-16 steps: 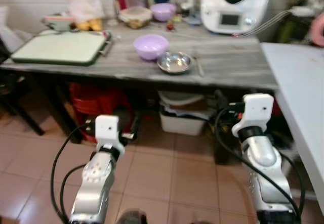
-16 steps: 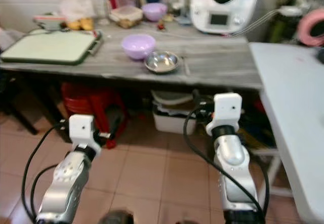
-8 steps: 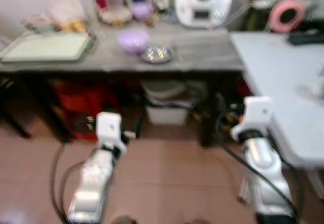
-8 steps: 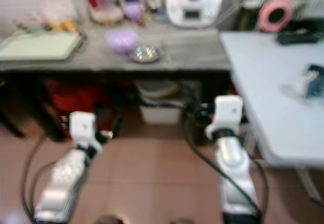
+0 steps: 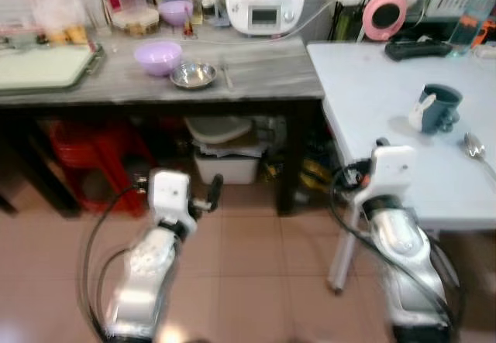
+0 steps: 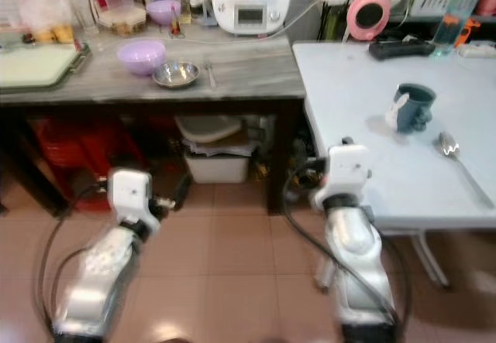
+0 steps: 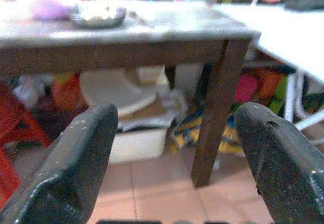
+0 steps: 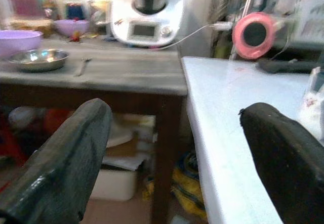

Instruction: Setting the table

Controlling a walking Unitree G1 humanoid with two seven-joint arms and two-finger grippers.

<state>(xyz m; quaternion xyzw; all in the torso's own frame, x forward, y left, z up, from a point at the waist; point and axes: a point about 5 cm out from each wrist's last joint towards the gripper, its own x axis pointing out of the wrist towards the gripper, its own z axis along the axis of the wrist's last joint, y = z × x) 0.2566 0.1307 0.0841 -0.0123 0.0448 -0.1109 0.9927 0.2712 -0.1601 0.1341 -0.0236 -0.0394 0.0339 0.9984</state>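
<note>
Silver arms, two, both held forward and low over the tiled floor [image 5: 248, 265], wrists bent up, elbows near the body. Left claw [image 7: 167, 148]: fingers spread wide, holding nothing, pointed toward the space under the grey table [image 5: 263, 68]. Right claw [image 8: 172, 153]: fingers likewise spread wide, empty, pointed at the corner where the grey table meets the white table [image 5: 372, 111].

Grey table, ahead and to the left: purple bowl [image 5: 158, 56]; steel bowl [image 5: 193, 74] just beside it; spoon [image 5: 226, 74] near the steel bowl; green tray [image 5: 43, 66] at the far left; white appliance [image 5: 263, 2] at the back, among jars and a second small purple bowl [image 5: 176, 10].

White table, to the right: blue mug [image 5: 438, 108]; metal spoon [image 5: 477, 151] near it, at the edge; pink round device [image 5: 385, 15] and a black object at the back.

Under the grey table: white bins [image 5: 221, 153], red stool [image 5: 85, 153].
</note>
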